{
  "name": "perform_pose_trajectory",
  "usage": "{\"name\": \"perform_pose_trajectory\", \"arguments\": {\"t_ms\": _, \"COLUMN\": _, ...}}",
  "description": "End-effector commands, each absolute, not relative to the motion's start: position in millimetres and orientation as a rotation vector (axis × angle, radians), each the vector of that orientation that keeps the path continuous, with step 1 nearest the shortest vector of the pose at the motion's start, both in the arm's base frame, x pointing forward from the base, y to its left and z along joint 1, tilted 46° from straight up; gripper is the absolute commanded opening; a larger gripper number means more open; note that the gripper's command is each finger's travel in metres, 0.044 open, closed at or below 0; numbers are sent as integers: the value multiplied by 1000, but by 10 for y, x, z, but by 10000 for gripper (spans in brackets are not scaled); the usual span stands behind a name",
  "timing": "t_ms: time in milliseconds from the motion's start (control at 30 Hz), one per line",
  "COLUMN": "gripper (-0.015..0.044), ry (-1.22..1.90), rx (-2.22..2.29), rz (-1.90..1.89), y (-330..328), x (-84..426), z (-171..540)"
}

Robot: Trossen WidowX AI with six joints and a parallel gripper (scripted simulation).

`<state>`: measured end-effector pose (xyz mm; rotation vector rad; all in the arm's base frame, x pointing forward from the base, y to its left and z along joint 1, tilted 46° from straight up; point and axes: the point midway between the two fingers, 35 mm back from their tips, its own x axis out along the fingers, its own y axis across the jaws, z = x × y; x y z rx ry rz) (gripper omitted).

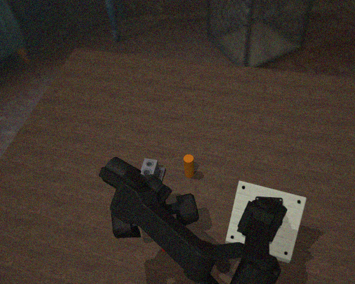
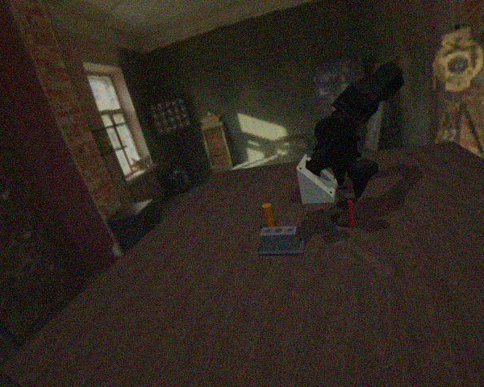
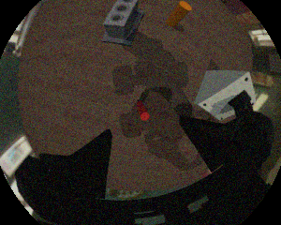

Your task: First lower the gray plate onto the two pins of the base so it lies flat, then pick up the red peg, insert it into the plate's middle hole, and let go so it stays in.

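The gray plate looks like a thick block with three holes along its top. It sits upright and looks level on the darker base; the pins are not visible. The red peg stands upright on the table, apart from the base; in the top view the arm hides nearly all of it. My gripper is open and empty above the peg. In the wrist view the peg shows between the two fingertips.
An orange cylinder stands upright close to the base. The white wedge-shaped mount with screw holes is under the arm's foot. The arm casts shadows on the wooden table around the peg.
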<state>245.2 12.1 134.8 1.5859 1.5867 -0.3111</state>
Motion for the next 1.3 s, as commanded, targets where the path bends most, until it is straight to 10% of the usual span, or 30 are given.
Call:
{"name": "perform_pose_trajectory", "arguments": {"t_ms": 0, "gripper": 440, "ry": 1591, "rx": 1593, "rz": -312, "y": 204, "x": 2452, "z": 1268}}
{"name": "perform_pose_trajectory", "arguments": {"t_ms": 1267, "gripper": 440, "ry": 1591, "rx": 1595, "rz": -309, "y": 613, "x": 2535, "z": 865}}
